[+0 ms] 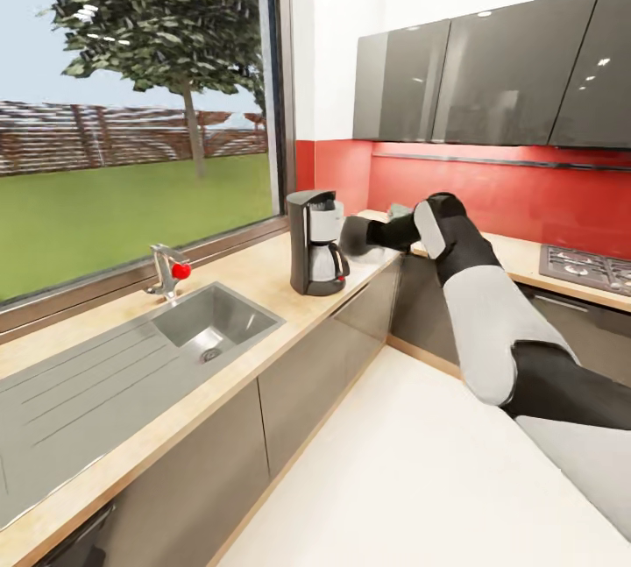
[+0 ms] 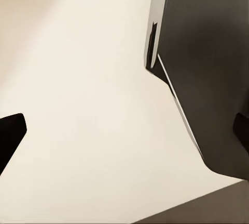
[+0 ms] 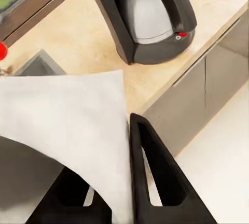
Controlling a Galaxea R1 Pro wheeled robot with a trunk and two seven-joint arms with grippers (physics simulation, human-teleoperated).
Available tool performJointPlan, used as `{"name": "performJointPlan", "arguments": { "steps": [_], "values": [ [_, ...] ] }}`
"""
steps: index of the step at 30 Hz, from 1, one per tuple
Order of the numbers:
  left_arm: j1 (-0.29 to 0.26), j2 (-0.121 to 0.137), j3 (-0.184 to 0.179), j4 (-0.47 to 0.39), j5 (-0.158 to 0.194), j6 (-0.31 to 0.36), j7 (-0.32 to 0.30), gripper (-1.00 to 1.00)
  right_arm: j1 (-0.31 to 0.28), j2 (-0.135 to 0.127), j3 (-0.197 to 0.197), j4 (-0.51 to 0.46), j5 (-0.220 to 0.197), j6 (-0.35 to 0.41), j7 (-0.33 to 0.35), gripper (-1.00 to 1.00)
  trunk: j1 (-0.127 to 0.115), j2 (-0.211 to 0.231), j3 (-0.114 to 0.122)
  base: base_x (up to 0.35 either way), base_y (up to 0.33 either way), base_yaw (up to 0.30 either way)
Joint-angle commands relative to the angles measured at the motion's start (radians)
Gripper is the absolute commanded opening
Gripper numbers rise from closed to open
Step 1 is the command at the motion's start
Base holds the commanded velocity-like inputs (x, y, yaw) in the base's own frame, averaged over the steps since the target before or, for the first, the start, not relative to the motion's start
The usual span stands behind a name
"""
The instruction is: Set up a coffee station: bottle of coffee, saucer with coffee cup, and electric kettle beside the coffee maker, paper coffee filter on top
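Observation:
The black coffee maker [image 1: 314, 243] with its silver carafe stands on the wooden countertop [image 1: 263, 278] near the corner. My right arm reaches in from the lower right, and its gripper [image 1: 355, 237] hovers just to the right of the machine. In the right wrist view that gripper [image 3: 111, 182] is shut on a white paper coffee filter [image 3: 67, 125], with the coffee maker [image 3: 148, 18] ahead of it. My left gripper [image 2: 124, 133] is open, its dark fingertips [image 2: 10, 135] spread wide over pale floor beside a dark cabinet [image 2: 207, 68].
A steel sink [image 1: 215, 322] and a faucet [image 1: 166, 273] with a red knob lie left of the machine, under the window. A gas hob [image 1: 583, 269] sits on the right counter run. Dark wall cabinets [image 1: 491, 76] hang above the red backsplash.

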Motion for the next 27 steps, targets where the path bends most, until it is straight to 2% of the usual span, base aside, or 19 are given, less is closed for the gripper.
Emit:
{"name": "performJointPlan", "arguments": {
  "steps": [1,3,5,7,8,10,11,12,14,15,16,17,18,22,27],
  "values": [
    [0.000,0.000,0.007,0.001,0.001,0.004,-0.001,1.00,-0.050,0.002,-0.006,0.060,-0.016,0.005,-0.010,-1.00,0.001,-0.002,-0.002,0.000,0.000,0.000],
    [0.000,0.000,0.008,0.007,0.001,0.004,-0.001,1.00,-0.127,0.003,-0.007,0.138,-0.038,0.005,-0.053,-1.00,0.001,-0.002,-0.002,0.000,0.000,0.000],
    [0.000,-0.001,0.009,0.010,0.001,0.004,-0.001,1.00,-0.164,0.006,-0.011,0.168,-0.054,0.005,-0.100,-1.00,0.001,-0.002,-0.002,0.000,0.000,0.000],
    [0.001,-0.001,0.010,0.012,0.001,0.004,0.001,1.00,-0.198,0.008,-0.037,0.187,-0.095,0.006,-0.174,-1.00,0.001,-0.002,-0.002,0.000,0.000,0.000],
    [0.001,0.000,0.010,0.013,0.001,0.003,0.004,1.00,-0.221,0.009,-0.109,0.210,-0.173,0.007,-0.276,-1.00,0.001,-0.002,-0.002,0.000,0.000,0.000],
    [0.002,0.000,0.010,0.015,0.002,0.002,0.006,1.00,-0.234,0.008,-0.214,0.246,-0.280,0.007,-0.419,-1.00,0.001,-0.002,-0.002,0.000,0.000,0.000],
    [0.002,0.000,0.010,0.015,0.002,0.002,0.006,1.00,-0.243,0.007,-0.304,0.268,-0.403,0.006,-0.606,-1.00,0.001,-0.002,-0.002,0.000,0.000,0.000],
    [0.003,0.000,0.010,0.016,0.002,0.002,0.007,1.00,-0.247,0.007,-0.318,0.270,-0.436,0.006,-0.656,-1.00,0.001,-0.002,-0.002,0.000,0.000,0.000],
    [0.004,0.002,0.011,0.017,0.003,0.001,0.007,1.00,-0.263,0.006,-0.350,0.274,-0.592,0.003,-0.849,-1.00,0.001,-0.002,-0.002,0.000,0.000,0.000],
    [0.008,0.002,0.011,0.020,0.004,0.000,0.007,1.00,-0.274,0.007,-0.364,0.272,-0.752,-0.003,-1.010,-1.00,0.001,-0.002,-0.002,0.000,0.000,0.000],
    [0.009,0.002,0.011,0.022,0.004,-0.001,0.007,1.00,-0.275,0.007,-0.366,0.271,-0.786,-0.006,-1.043,-1.00,0.001,-0.002,-0.002,0.000,0.000,0.000],
    [0.010,0.001,0.012,0.022,0.005,-0.001,0.007,1.00,-0.278,0.008,-0.368,0.267,-0.844,-0.015,-1.100,-1.00,0.001,-0.002,-0.002,0.000,0.000,0.000],
    [0.010,0.001,0.012,0.023,0.005,-0.001,0.007,1.00,-0.279,0.008,-0.370,0.259,-0.883,-0.034,-1.141,-1.00,0.001,-0.002,-0.002,0.000,0.000,0.000],
    [0.011,0.000,0.012,0.023,0.007,-0.001,0.007,1.00,-0.283,0.010,-0.372,0.230,-0.936,-0.107,-1.197,-1.00,0.001,-0.002,-0.002,0.000,0.000,0.000],
    [0.011,0.000,0.015,0.024,0.009,-0.001,0.007,1.00,-0.313,0.027,-0.372,0.209,-0.953,-0.178,-1.215,-1.00,0.001,-0.002,-0.002,0.000,0.000,0.000]
  ]
}}
